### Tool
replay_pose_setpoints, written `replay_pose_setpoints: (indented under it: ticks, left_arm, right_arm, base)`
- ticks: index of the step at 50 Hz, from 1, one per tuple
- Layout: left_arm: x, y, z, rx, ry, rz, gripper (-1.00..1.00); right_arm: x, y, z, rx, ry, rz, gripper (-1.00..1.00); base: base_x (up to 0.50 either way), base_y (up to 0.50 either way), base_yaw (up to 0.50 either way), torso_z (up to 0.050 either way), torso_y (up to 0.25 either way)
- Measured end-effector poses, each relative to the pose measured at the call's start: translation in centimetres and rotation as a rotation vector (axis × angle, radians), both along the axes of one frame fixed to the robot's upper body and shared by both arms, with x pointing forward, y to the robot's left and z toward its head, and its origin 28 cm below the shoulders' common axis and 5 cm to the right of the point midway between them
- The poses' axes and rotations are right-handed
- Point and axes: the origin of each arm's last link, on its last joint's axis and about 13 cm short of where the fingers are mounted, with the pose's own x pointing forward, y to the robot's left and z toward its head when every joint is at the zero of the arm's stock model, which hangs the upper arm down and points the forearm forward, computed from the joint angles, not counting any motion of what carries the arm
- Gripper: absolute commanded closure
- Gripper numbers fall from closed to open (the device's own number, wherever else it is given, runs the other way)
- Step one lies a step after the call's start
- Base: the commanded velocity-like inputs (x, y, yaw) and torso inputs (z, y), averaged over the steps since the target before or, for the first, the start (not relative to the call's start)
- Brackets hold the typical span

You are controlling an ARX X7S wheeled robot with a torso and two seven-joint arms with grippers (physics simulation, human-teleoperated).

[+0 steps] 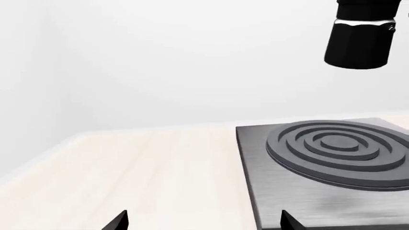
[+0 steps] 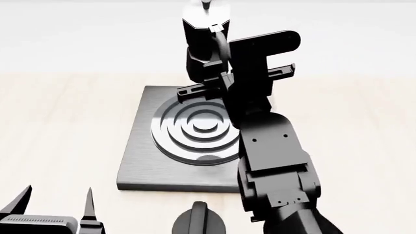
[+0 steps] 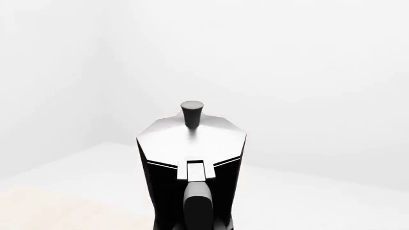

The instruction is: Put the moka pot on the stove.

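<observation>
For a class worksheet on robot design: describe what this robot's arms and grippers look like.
The right arm is glossy black, built of blocky boxed segments with small screw holes. The right gripper is black with thin flat bars. The left gripper has black pointed fingers on a ribbed block.

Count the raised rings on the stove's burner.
3 rings around a centre disc, nested on the burner at the middle of the stove. The pot hangs above its far edge; nothing seems hidden.

You see a glossy black pot (image 2: 202, 44) with a smooth silver metal lid (image 3: 191, 136). The stove (image 2: 140, 161) looks like brushed grey metal; the table (image 1: 128, 167) is pale matt wood.
</observation>
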Motion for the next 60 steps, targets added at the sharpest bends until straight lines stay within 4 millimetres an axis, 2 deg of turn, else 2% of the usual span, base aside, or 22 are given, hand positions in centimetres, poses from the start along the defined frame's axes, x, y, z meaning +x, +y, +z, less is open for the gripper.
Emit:
replay_pose_setpoints:
  ticks: [35,60]
  left_arm:
    - [-0.4,0.1,0.0,-0.004,-0.003,0.001,-1.00]
    - [-1.1,0.0,-0.1,-0.005,-0.006,0.001,-1.00]
  right_arm:
    - [-0.1,0.3,-0.6,0.040,0.100,-0.065,1.00]
    - [-0.3,0.3,-1.2,-0.004,0.169,-0.103,1.00]
  base:
    - [0.00,0.00,0.00,0.000,0.001]
    - [0.00,0.00,0.00,0.000,0.001]
